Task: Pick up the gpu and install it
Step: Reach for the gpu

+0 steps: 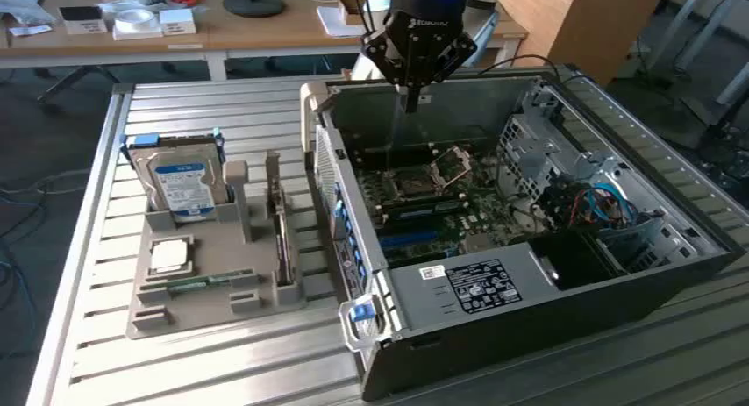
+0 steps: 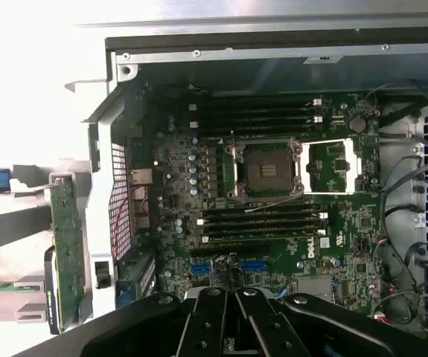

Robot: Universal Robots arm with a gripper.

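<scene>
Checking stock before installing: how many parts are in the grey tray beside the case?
4: hard drive upright at the far end, gpu on edge nearest the case, processor chip flat in the middle, memory stick at the near end. Others may be hidden.

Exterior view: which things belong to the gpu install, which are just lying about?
Job: gpu, thin dark card on edge in grey holder; open black computer case; green motherboard; black gripper, shut above the case.
Lying about: silver hard drive with blue-white label; narrow green memory stick; square silver chip.
</scene>
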